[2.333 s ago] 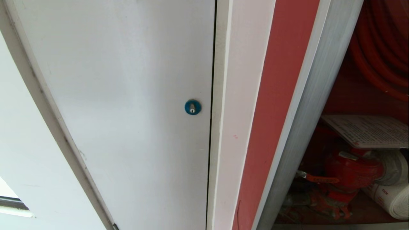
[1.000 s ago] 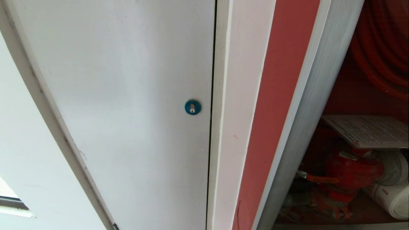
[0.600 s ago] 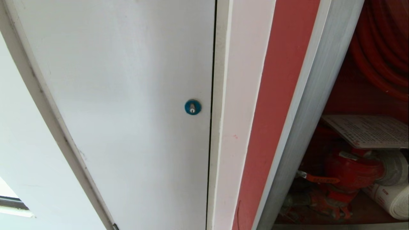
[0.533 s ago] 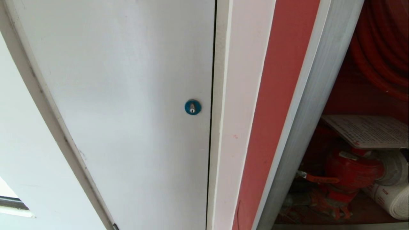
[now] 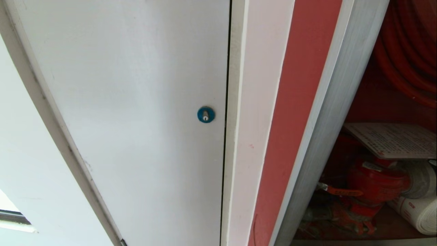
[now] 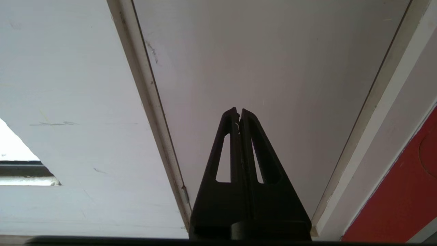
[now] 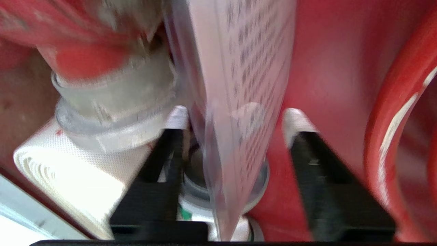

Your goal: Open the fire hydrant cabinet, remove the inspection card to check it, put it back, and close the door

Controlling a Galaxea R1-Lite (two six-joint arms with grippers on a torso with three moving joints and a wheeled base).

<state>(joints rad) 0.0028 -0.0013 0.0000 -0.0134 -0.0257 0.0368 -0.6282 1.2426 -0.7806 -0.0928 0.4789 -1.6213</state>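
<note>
Already open, the silver-framed, dark red fire hydrant cabinet (image 5: 327, 112) stands right of the plain white panel with its round blue lock (image 5: 206, 114). Left gripper (image 6: 238, 114) idles pressed together at that panel. Inside, the printed white inspection card (image 7: 239, 85) sits between the right gripper (image 7: 235, 118) fingers, still apart; lifting out, checking, returning and closing remain, with the white rolled hose (image 7: 68, 164) crowding close.

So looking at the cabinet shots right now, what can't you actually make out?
- The door: in no view, so how far it is open is unknown.
- Inspection card print: too small in the head view, blurred in the right wrist view.
- Right gripper: its fingers straddle the card's edge, but blur hides whether they touch it.
- Fire hydrant cabinet: cut off by the head view's right edge.
- Left gripper: absent from the head view, faces a white panel.
</note>
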